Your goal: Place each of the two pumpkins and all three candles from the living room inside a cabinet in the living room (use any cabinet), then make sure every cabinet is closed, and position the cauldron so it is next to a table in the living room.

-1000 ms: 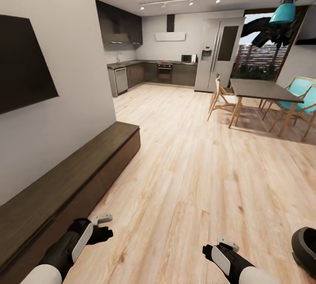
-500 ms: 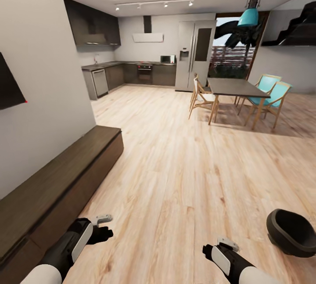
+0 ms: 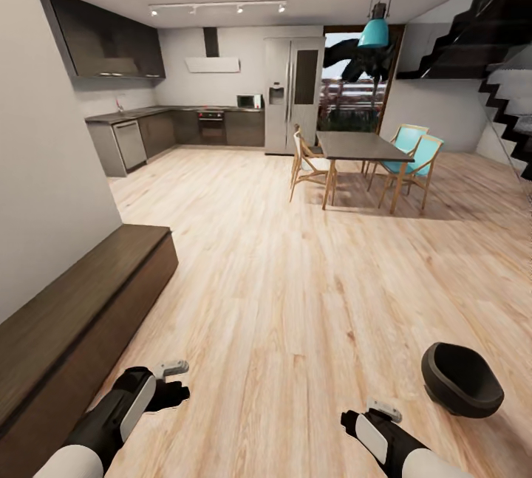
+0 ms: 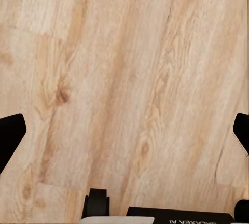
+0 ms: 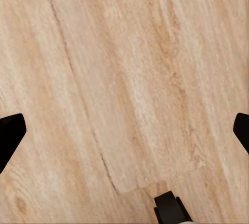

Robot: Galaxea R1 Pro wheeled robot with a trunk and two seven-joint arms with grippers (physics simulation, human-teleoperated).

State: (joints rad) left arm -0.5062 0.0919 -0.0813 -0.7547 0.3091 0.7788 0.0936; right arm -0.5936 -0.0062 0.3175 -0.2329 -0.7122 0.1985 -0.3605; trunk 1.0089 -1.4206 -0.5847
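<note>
Our left gripper (image 4: 124, 133) had its fingers (image 4: 10, 136) spread wide, one black tip at each side edge of the left wrist view, w/ nothing between them but pale wood floor (image 4: 129, 79). Same on the right: right gripper (image 5: 124, 133) open wide, fingertips (image 5: 10, 133) far apart, empty, plank floor (image 5: 124, 79) beneath, incl. a plank joint. In the head view both grippers hung low over the floor (image 3: 310, 264), left gripper (image 3: 171, 393) near the bottom left, right gripper (image 3: 347, 419) near the bottom right, each on a black-and-white forearm.

Outward from there: the cauldron (image 3: 461, 380), small, round, black, sat on the floor just right of and a bit ahead of our right arm, upright, its wide mouth facing up. On our left the cabinet (image 3: 81, 315), long, low, dark brown, ran along the pale wall; we saw no drawer pulled out.

Farther off, across open floor: a dark dining table (image 3: 358, 145) w/ wooden chairs, two of them teal, under a teal hanging lamp (image 3: 374, 31). Behind it a steel fridge (image 3: 292, 94), and a dark kitchen counter (image 3: 159, 127) along the back wall. Black stairs (image 3: 510, 94) climbed at far right.
</note>
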